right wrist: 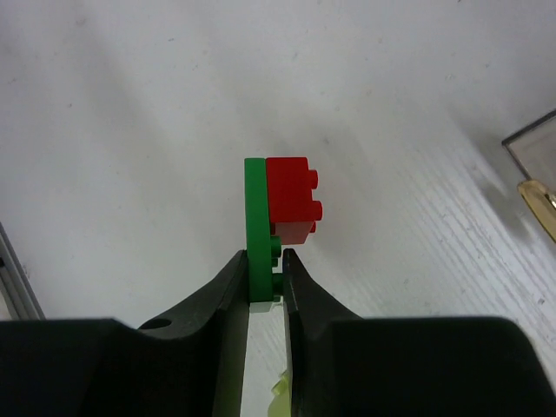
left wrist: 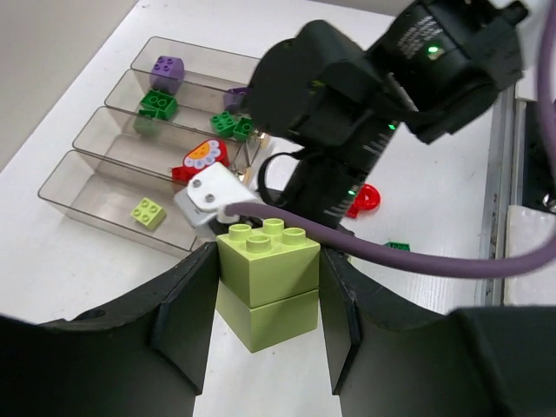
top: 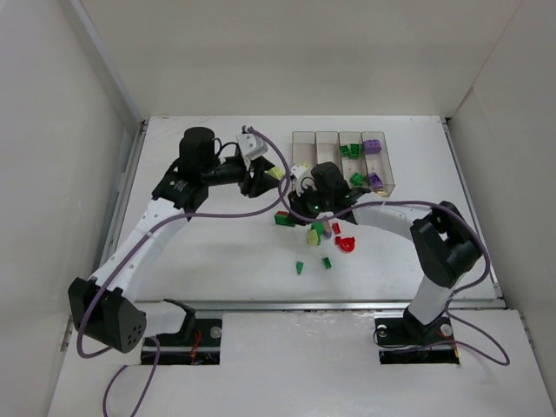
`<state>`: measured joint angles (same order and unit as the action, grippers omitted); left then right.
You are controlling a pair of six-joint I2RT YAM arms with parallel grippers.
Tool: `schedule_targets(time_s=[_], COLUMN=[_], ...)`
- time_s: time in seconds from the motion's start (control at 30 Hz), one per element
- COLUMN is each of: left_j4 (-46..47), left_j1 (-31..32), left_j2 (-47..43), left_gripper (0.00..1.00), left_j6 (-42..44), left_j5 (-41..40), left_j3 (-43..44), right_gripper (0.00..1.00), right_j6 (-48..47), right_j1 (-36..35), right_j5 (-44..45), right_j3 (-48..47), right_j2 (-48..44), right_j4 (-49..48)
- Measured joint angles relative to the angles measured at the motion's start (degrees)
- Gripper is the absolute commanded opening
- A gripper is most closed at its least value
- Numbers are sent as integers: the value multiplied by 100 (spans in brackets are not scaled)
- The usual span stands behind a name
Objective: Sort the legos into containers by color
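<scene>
left jaws hold yellow-green brick [left wrist: 266, 280], right jaws green plate [right wrist: 254, 208]

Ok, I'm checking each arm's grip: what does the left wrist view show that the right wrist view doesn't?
Left wrist only: a yellow-green stack in the left jaws, four bins holding bricks, the right arm. Right wrist only: a green plate with a red brick stuck on, pinched in the right jaws. Both: the white table, perhaps a bin corner.

Matte white tabletop [top: 217, 261]. Plain white panel walls enclose it: left wall [top: 52, 174], back wall [top: 295, 52], right wall [top: 512, 139]. Silver metal rail [top: 287, 305] along near table edge. Even soft light.
</scene>
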<state>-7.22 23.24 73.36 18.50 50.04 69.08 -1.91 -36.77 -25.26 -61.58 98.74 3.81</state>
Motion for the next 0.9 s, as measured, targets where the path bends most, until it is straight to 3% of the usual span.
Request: schedule_targets(time_s=[0.03,0.07,0.13,0.2,0.33,0.47,0.57,0.77,0.9], left_j4=[-4,-7,9,2,-31,-31,-66,-229,-289], left_j1=[2,2,0,0,2,28,70,79,79], left_j2=[-122,-234,-393,-479,-527,-535,-531,-291,22], left_gripper=[0,0,0,0,0,0,0,0,0], left_j6=[52,81,120,133,138,138,236,420,411], left_j5=[-22,-44,-72,-90,-103,-50,136,699,1036], left_j3=[-85,-162,-280,-363,-470,-474,-468,-205,133], right_gripper=[8,25,43,73,100,100,100,100,99], right_j6=[13,24,59,92,186,175,-15,-1005,-1537], right_j1=[13,37,63,81,116,243,439,599,597], right_j5=[-46,-96,-197,-284,-356,-323,-317,-439,-1010], right_j3=[-55,-107,-210,-243,-236,-59,199,437,376], right_j2=[90,177,358,498,579,195,-603,-2645,-3045], right_j4=[-35,-52,-122,-160,-129,-81,-59,-184,-168])
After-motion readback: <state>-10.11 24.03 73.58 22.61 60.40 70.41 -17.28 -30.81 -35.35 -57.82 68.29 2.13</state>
